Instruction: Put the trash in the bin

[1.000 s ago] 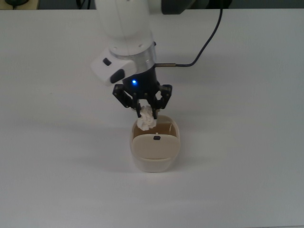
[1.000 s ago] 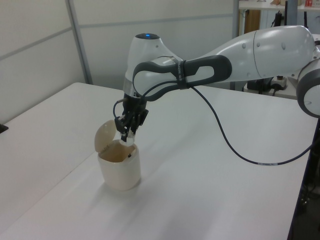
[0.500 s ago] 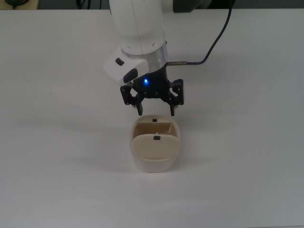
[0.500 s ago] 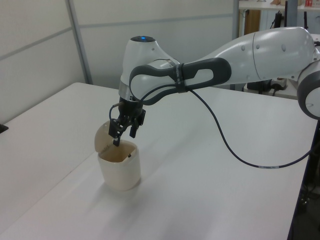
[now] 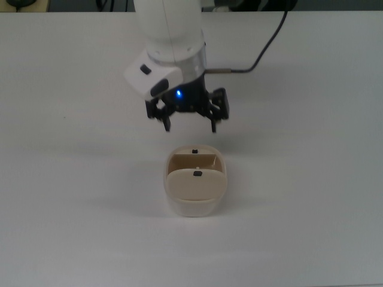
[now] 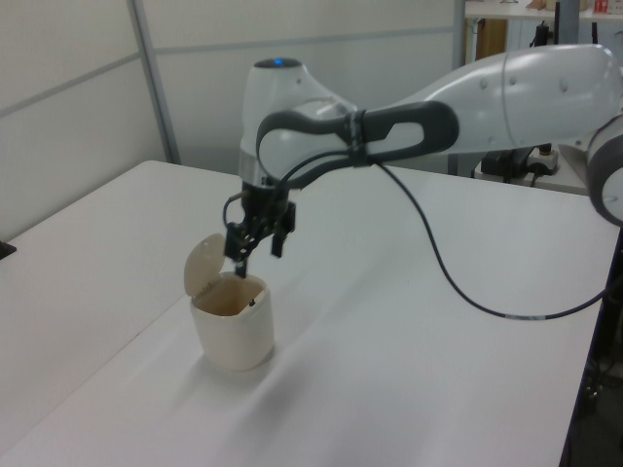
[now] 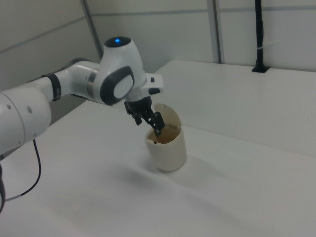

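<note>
Apart from a black post, the bin (image 5: 195, 191) is the only obstacle seen on the bench (image 5: 311, 197); bare surface lies all around it. Its flap is tilted open, leaving the mouth clear from above. The hand (image 5: 189, 125), fingers spread, hangs just above it.

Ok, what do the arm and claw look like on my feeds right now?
The arm is glossy white with rounded shells and dark grey joint bands. A black cable loops from the wrist. The claw is black, with two slim fingers under a white wrist block; a small blue light glows above it, another on the joint cap.
</note>
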